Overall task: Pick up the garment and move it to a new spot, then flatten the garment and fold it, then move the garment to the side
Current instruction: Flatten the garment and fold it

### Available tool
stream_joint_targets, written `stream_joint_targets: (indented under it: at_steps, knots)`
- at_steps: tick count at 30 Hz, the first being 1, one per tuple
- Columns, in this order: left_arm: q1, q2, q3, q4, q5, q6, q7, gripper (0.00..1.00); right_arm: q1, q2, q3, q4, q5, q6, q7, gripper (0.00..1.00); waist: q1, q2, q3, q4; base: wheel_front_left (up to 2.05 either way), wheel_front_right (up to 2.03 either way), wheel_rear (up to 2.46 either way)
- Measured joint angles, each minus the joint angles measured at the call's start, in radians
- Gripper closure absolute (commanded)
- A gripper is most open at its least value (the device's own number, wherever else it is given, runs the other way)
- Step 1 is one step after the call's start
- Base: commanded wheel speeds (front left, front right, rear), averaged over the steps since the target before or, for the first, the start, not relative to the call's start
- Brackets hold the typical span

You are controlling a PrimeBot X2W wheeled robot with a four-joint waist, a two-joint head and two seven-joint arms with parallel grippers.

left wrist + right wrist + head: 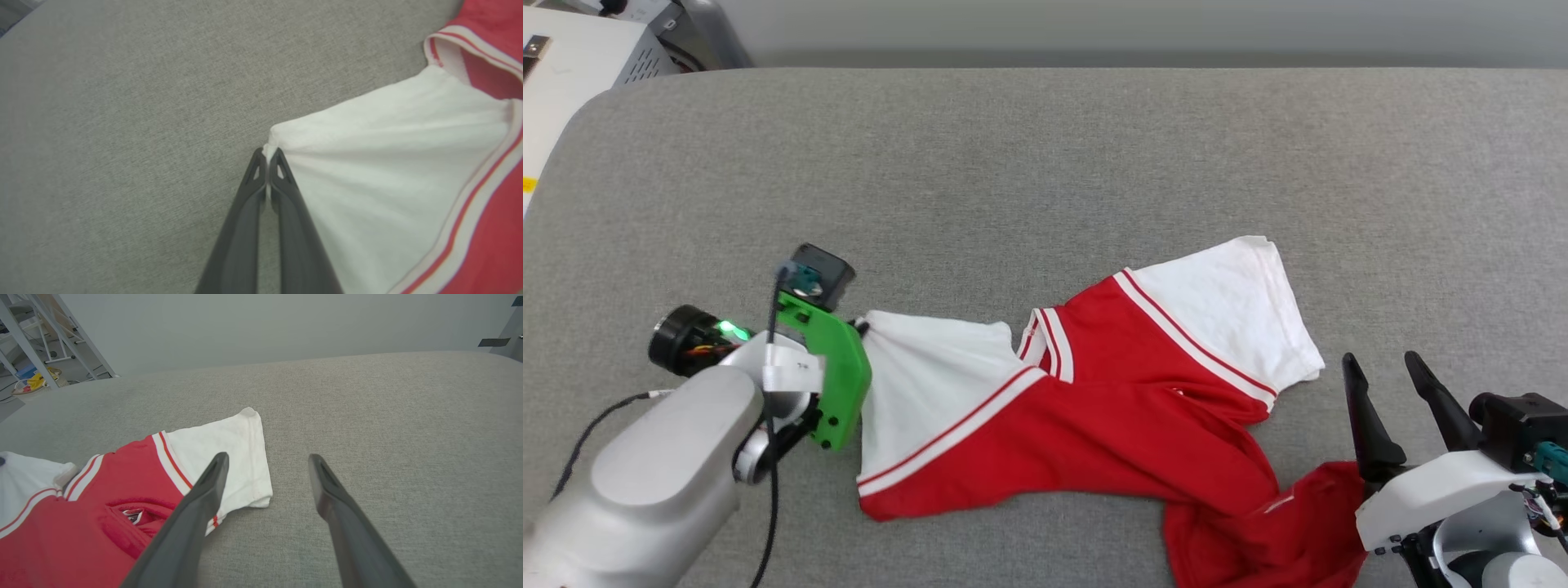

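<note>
The garment (1111, 408), a red T-shirt with white sleeves and striped trim, lies crumpled across the grey cushioned surface (1045, 163). Its left white sleeve (367, 163) is pulled taut toward my left gripper (268, 152), which is shut on that sleeve's corner, a bit of white cloth pinched between the dark fingertips. In the head view the left gripper (858, 328) sits at the sleeve's left tip, mostly hidden by its green mount. My right gripper (1380, 363) stands open just right of the garment's bunched red hem, and its fingers (204, 506) hover just right of the right sleeve (229, 457), holding nothing.
A white box with vents (580, 57) stands past the surface's rounded back-left corner. Metal frame legs and floor clutter (36, 355) lie beyond the far edge in the right wrist view. The grey surface stretches bare behind and to the right of the garment.
</note>
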Motion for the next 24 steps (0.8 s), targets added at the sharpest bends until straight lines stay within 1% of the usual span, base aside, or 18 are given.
stream_joint_targets:
  at_steps: [3, 7, 9, 12, 13, 15, 18, 20, 22, 24]
  knots:
    - [0.004, 0.058, 0.049, -0.055, -0.002, 0.046, -0.043, 1.0, 0.001, 0.0, -0.005, 0.004, 0.001, 0.0, 0.0, 0.0, 0.0, 0.0, -0.009, 0.019, 0.0, 0.0, 0.0]
    - [0.053, 0.147, 0.127, -0.133, -0.024, 0.126, -0.093, 1.0, 0.002, 0.0, -0.014, 0.006, 0.004, 0.0, 0.0, 0.0, 0.0, 0.0, -0.017, 0.046, 0.0, 0.0, 0.0]
    - [0.113, 0.19, 0.168, -0.168, -0.051, 0.174, -0.122, 1.0, 0.002, 0.0, -0.016, 0.004, 0.005, 0.0, 0.0, 0.0, 0.0, 0.0, -0.018, 0.059, 0.0, 0.0, 0.0]
    - [0.229, 0.218, 0.217, -0.197, -0.128, 0.227, -0.165, 1.0, 0.002, 0.0, -0.021, -0.001, 0.005, 0.0, 0.005, 0.0, 0.0, 0.0, -0.013, 0.073, 0.0, 0.0, 0.0]
    - [0.276, 0.219, 0.225, -0.203, -0.158, 0.241, -0.176, 1.0, 0.002, 0.0, -0.021, -0.001, 0.005, 0.0, 0.007, 0.0, 0.0, 0.0, -0.01, 0.077, 0.0, 0.0, 0.0]
    - [0.358, 0.209, 0.236, -0.205, -0.204, 0.255, -0.204, 1.0, 0.002, 0.0, -0.022, -0.004, 0.005, 0.0, 0.008, 0.0, 0.0, 0.0, -0.003, 0.082, 0.0, 0.0, 0.0]
    - [0.449, 0.168, 0.24, -0.186, -0.257, 0.257, -0.243, 1.0, 0.002, 0.0, -0.025, -0.007, 0.004, 0.0, 0.016, 0.0, 0.0, 0.0, 0.006, 0.09, 0.0, 0.0, 0.0]
    - [0.481, 0.131, 0.239, -0.154, -0.281, 0.246, -0.264, 1.0, 0.002, 0.0, -0.026, -0.007, 0.002, 0.0, 0.021, 0.0, 0.0, 0.0, 0.01, 0.095, 0.0, 0.0, 0.0]
    - [0.49, 0.096, 0.241, -0.117, -0.295, 0.222, -0.289, 1.0, 0.001, 0.0, -0.027, -0.008, -0.001, 0.0, 0.026, 0.0, 0.0, 0.0, 0.012, 0.098, 0.0, 0.0, 0.0]
    - [0.488, 0.077, 0.244, -0.081, -0.295, 0.202, -0.311, 1.0, 0.0, 0.0, -0.03, -0.011, -0.002, 0.0, 0.034, 0.0, 0.0, 0.0, 0.012, 0.099, 0.0, 0.0, 0.0]
